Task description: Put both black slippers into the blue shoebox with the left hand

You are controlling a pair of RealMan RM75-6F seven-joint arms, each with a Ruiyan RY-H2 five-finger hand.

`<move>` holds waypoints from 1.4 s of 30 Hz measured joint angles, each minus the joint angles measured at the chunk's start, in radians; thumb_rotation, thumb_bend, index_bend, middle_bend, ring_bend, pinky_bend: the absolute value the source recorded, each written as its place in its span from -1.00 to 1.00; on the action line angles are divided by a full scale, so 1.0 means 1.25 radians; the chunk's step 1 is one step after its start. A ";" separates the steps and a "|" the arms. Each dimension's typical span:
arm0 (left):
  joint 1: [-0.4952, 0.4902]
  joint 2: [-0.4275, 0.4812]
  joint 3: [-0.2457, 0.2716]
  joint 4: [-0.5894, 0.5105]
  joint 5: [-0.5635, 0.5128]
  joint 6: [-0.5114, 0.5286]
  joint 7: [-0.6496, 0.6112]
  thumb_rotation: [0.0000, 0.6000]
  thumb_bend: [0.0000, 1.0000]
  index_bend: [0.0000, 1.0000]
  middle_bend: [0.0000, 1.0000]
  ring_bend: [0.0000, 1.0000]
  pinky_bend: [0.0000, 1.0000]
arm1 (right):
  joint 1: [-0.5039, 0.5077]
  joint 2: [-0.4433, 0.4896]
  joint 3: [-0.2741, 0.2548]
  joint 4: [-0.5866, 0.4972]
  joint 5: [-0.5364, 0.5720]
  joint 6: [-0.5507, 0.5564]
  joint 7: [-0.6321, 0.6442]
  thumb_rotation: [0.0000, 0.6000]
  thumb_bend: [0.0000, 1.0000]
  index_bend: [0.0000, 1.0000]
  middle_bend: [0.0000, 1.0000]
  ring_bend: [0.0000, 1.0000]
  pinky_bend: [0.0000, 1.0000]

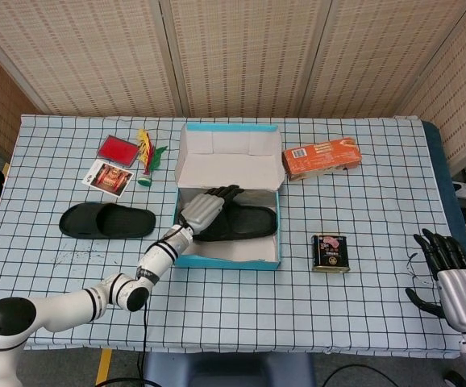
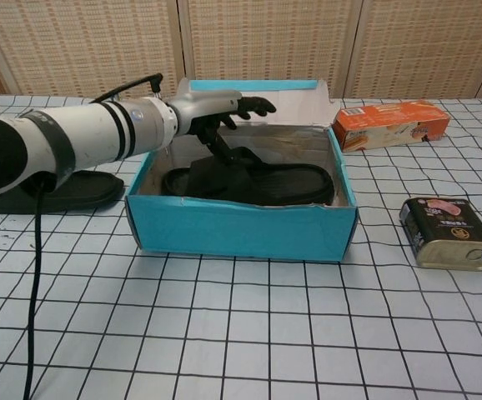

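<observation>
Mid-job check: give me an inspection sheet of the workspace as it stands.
Surface: checked tablecloth.
Job's things: one slipper lies in the blue shoebox; second slipper on the cloth, left of it.
Clutter: orange carton, tin, red case, card, shuttlecock.
Hands: left hand open above the box; right hand open at the table's edge.
Cables: black cable along the left arm.
Surroundings: woven screens.

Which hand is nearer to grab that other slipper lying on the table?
Left. The left hand hovers open over the blue shoebox, right beside the second black slipper on the table. The right hand sits at the far opposite edge, beyond the tin can.
</observation>
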 measured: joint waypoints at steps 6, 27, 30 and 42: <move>0.036 0.083 -0.015 -0.111 0.047 0.099 0.015 1.00 -0.27 -1.00 -1.00 -1.00 -0.80 | -0.002 0.003 -0.002 0.001 -0.011 0.008 0.005 1.00 -0.77 -1.00 -1.00 -1.00 -1.00; 0.251 0.313 0.160 -0.232 -0.139 0.107 0.141 1.00 -0.38 -1.00 -1.00 -1.00 -0.74 | -0.008 -0.009 -0.025 -0.016 -0.075 0.025 -0.010 1.00 -0.76 -1.00 -1.00 -1.00 -1.00; 0.259 0.279 0.169 -0.177 -0.142 0.112 0.155 1.00 -0.38 -1.00 -1.00 -1.00 -0.74 | -0.004 -0.010 -0.025 -0.015 -0.073 0.017 -0.009 1.00 -0.76 -1.00 -1.00 -1.00 -1.00; 0.278 0.222 0.182 -0.078 -0.163 0.145 0.241 1.00 -0.38 -1.00 -1.00 -1.00 -0.75 | -0.005 -0.008 -0.024 -0.016 -0.070 0.019 -0.007 1.00 -0.76 -1.00 -1.00 -1.00 -1.00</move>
